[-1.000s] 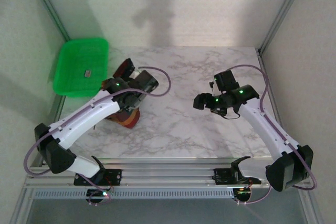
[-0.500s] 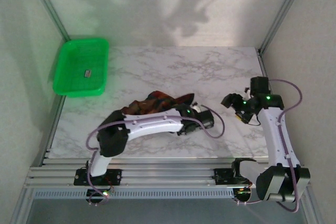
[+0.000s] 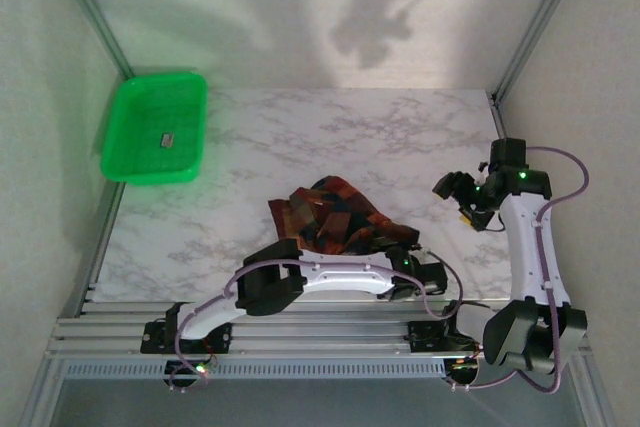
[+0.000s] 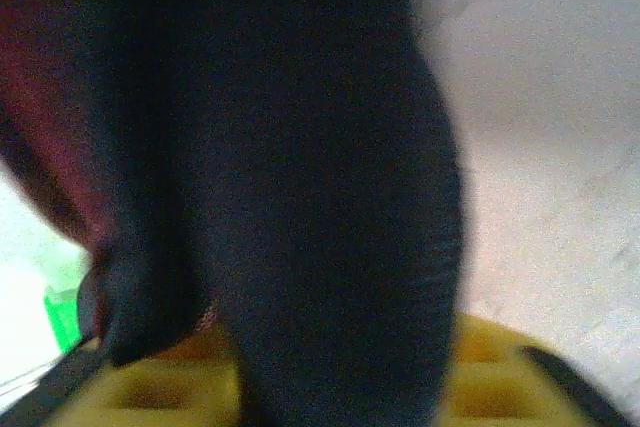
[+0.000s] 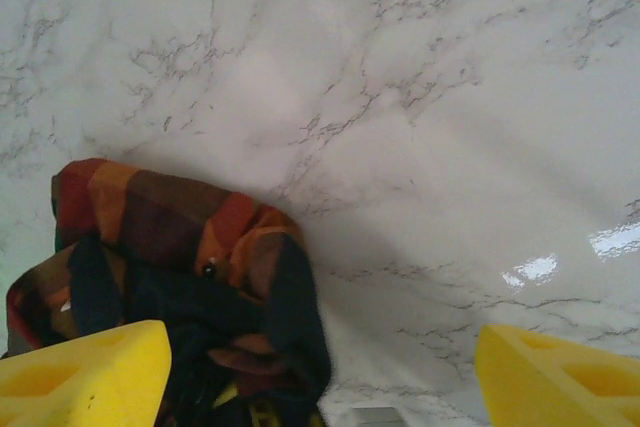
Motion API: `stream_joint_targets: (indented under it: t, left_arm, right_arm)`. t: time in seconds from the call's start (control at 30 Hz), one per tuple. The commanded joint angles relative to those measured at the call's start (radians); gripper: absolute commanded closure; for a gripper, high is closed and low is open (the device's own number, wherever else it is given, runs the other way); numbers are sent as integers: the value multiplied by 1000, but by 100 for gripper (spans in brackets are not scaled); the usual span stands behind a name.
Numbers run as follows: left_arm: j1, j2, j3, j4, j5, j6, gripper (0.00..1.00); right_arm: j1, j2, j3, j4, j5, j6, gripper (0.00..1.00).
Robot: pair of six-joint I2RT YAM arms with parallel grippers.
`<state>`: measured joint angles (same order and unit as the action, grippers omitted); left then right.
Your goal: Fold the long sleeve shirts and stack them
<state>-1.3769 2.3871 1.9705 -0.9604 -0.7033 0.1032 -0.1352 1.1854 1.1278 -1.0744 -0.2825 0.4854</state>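
Observation:
One long sleeve shirt (image 3: pixel 335 219), plaid in red, orange and navy, lies crumpled on the marble table (image 3: pixel 400 137) a little right of centre near the front. My left gripper (image 3: pixel 424 273) reaches low along the front edge to the shirt's right end. In the left wrist view its yellow fingers (image 4: pixel 150 387) stand apart, and dark cloth (image 4: pixel 300 167) lies between them and over the lens. My right gripper (image 3: pixel 455 193) hovers open to the right of the shirt. The right wrist view has the shirt (image 5: pixel 180 257) at lower left, by the left of its two yellow fingers (image 5: pixel 85 377), nothing held.
A bright green tray (image 3: pixel 128 152) sits at the table's far left with a small dark item (image 3: pixel 168 139) inside. Aluminium rails (image 3: pixel 320 332) run along the near edge. Frame posts (image 3: pixel 530 27) rise at both back corners. Bare marble lies behind the shirt.
My left arm has swept from the left side across the front to the right, dragging the shirt to the middle, and its jaws have parted. The right arm has drawn back to the right.

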Motion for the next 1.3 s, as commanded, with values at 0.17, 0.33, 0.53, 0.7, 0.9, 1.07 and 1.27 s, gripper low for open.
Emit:
stream_joint_targets:
  t: [0.17,0.33,0.53,0.7,0.9,1.07,1.27]
  left_arm:
    - [-10,-75,226,22,8,-148,0]
    - [19,-335,116,100,198,-269,0]
    - [172,-808,-378,299,398,-515,0]
    - [480,-1282,-914,549,668,-825,0]
    - [718,-1528,-1336,728,890,-1067,0]
    - [809,-1484,-1486,947,957,-1190,0]
    - [846,-1343,-1580,1214,1034,-1262,0]
  right_arm:
    - [-22,24,106,-93,32,-77,19]
    - [-21,16,96,-79,9,-55,19]
    - [-21,-31,8,-34,-50,-28,19]
    - [113,-83,-143,-31,-157,57,16]
    - [197,-260,-425,42,-173,263,18]
    - [256,-225,-512,195,-229,333,18]
    - [279,-112,-553,326,-188,381,19]
